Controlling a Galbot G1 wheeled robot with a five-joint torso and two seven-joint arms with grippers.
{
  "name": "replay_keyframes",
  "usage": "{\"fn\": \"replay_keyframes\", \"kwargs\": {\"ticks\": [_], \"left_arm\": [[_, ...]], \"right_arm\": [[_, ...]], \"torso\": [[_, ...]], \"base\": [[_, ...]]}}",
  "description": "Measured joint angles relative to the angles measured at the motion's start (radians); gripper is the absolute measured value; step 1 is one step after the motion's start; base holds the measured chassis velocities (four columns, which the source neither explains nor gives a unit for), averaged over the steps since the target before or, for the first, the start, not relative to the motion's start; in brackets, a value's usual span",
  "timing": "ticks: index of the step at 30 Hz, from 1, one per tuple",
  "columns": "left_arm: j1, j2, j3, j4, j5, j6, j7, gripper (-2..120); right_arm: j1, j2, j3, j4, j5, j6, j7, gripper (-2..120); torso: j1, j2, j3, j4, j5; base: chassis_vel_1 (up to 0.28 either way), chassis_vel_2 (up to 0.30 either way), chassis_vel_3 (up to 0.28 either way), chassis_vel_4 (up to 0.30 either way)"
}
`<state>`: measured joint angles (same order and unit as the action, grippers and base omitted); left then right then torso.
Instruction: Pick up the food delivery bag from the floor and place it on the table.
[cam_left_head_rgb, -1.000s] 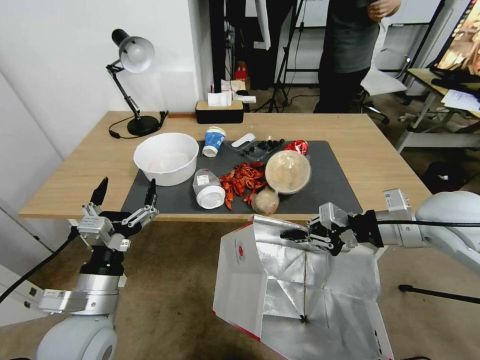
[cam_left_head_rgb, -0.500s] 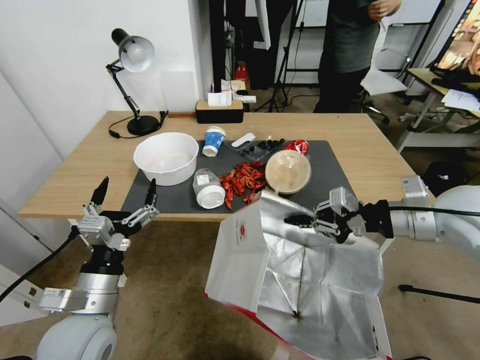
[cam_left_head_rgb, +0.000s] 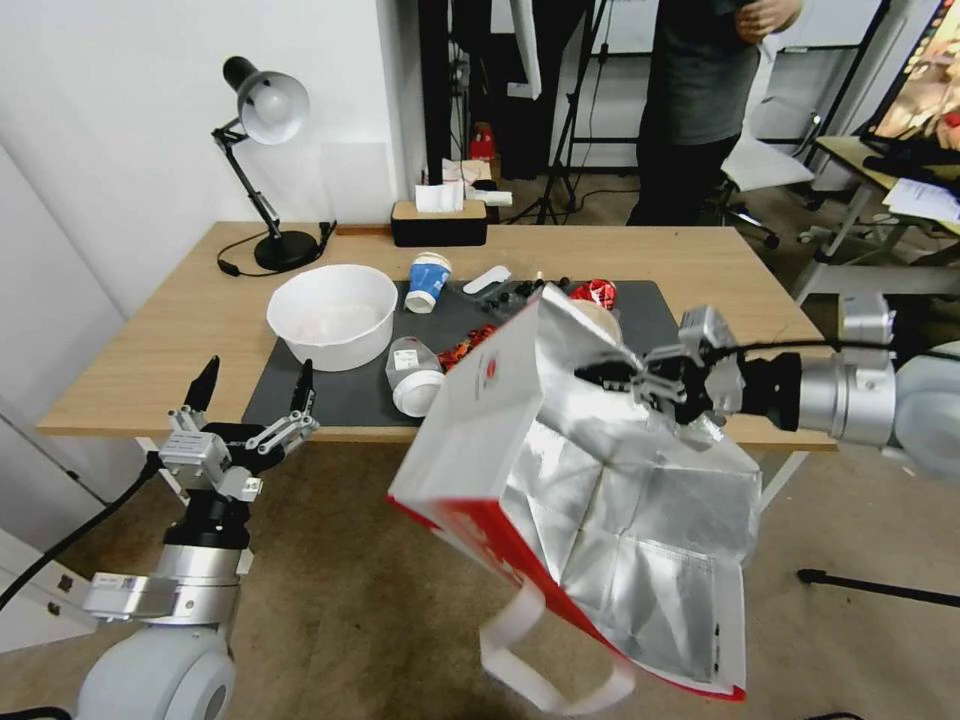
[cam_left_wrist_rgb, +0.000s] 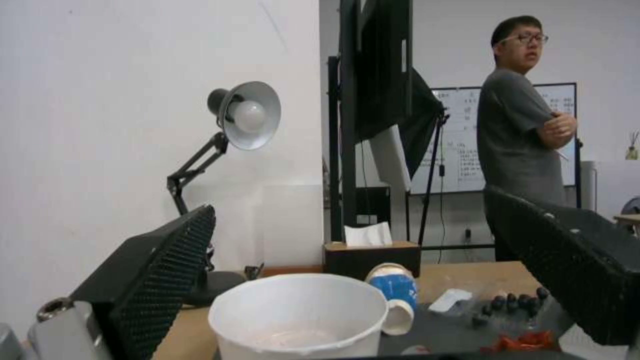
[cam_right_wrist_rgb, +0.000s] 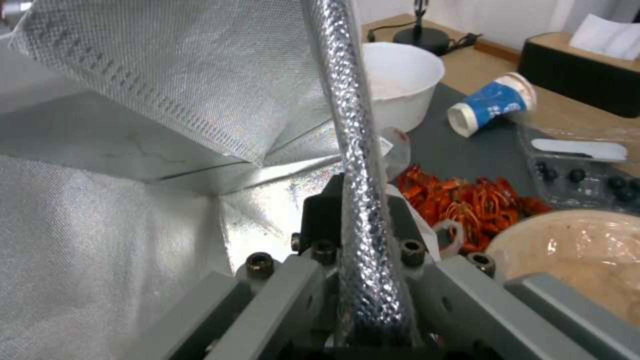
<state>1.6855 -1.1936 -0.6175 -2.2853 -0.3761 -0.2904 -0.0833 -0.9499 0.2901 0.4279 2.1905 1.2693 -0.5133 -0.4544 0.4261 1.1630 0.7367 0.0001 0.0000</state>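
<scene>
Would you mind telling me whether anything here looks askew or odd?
The bag hangs tilted from the right gripper, pinched by its foil rim, handles dangling. On the mat, a blue cup lies tipped over.

- We take this for a lab or office workroom, not a home; the walls are plain white and the floor is a flat brown
- We see a light-wood table with white metal legs and a dark grey mat, laid out with food items as a staged setup
- A black desk lamp and a tissue box stand at the table's far edge
- Behind it we see tripods and black stands, and a whiteboard with writing
- To the right, a second desk with papers, a screen and an office chair
</scene>
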Motion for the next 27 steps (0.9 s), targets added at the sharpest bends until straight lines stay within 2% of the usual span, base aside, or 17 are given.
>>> {"fn": "replay_keyframes", "kwargs": {"ticks": [9,20,23,25,26,27], "left_arm": [[-0.010,0.011,0.000,0.009,-0.010,-0.001,-0.010,100],[-0.021,0.015,0.003,0.018,-0.013,-0.001,-0.012,100],[-0.021,0.015,0.003,0.020,-0.013,-0.001,-0.012,100],[-0.021,0.013,0.007,0.024,-0.013,-0.001,-0.012,100],[-0.021,0.013,0.007,0.024,-0.013,-0.001,-0.012,100],[-0.023,0.012,0.008,0.026,-0.012,-0.001,-0.013,100]], "right_arm": [[0.084,-0.025,0.010,0.004,0.170,-0.040,0.116,0],[0.188,-0.026,0.000,0.000,0.305,-0.082,0.254,0],[0.210,-0.023,0.002,0.000,0.340,-0.096,0.307,0],[0.250,-0.017,0.003,-0.002,0.399,-0.112,0.393,0],[0.250,-0.017,0.003,-0.002,0.399,-0.112,0.393,0],[0.276,-0.011,0.003,-0.004,0.445,-0.121,0.454,0]], "torso": [[0.000,0.000,0.000,0.0000,0.0000],[0.000,-0.001,-0.001,0.0000,0.0000],[0.000,-0.001,-0.001,-0.0001,0.0002],[0.000,-0.001,-0.001,0.0000,0.0000],[0.000,-0.001,-0.001,0.0000,0.0000],[0.000,-0.001,-0.001,0.0000,0.0000]], "base": [[0.000,0.000,0.000,0.000],[0.000,0.000,0.000,0.000],[0.000,0.000,0.000,0.000],[0.000,0.000,0.000,0.000],[0.000,0.000,0.000,0.000],[0.000,0.000,0.000,0.000]]}}
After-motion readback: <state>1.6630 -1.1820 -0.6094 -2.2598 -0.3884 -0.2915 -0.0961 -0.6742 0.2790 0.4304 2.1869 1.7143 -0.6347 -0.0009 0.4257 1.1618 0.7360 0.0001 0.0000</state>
